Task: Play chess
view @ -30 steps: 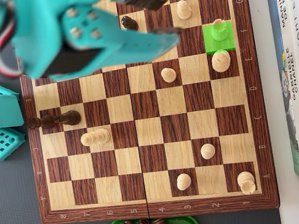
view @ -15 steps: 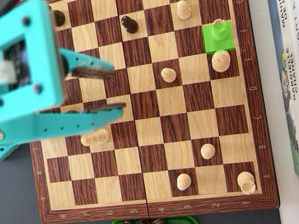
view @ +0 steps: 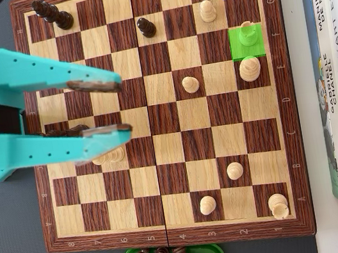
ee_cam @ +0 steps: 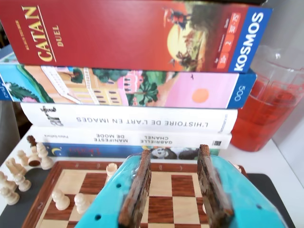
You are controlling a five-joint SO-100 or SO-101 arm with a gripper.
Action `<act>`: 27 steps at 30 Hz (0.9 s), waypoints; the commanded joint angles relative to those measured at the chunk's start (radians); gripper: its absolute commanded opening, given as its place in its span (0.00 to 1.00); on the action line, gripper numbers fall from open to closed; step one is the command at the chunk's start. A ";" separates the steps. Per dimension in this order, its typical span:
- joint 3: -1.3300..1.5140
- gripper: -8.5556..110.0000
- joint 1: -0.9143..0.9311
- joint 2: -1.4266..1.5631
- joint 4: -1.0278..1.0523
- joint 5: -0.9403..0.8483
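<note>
hovering over the board's left half in the overhead view, the gripper point(view: 110, 105) is held open and empty; the green-marked pawn point(view: 246, 33) is found far right, slightly up.

Free room and obstacles on the chessboard point(view: 173, 226), overhead view.
Middle squares ahead of the open hand point(view: 104, 106) lie bare; light pieces point(view: 249, 69) crowd the right files, dark pieces point(view: 146, 26) stand at top, books point(view: 335, 72) wall the right edge.
</note>
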 commanded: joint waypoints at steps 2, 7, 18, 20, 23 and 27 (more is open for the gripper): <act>0.075 0.20 0.008 0.072 -0.195 0.008; 0.183 0.20 0.003 0.155 -0.414 0.008; 0.380 0.20 -0.003 0.359 -0.785 0.008; 0.408 0.20 -0.003 0.394 -0.842 0.005; 0.416 0.20 -0.002 0.431 -0.916 0.000; 0.414 0.20 0.006 0.459 -1.051 0.005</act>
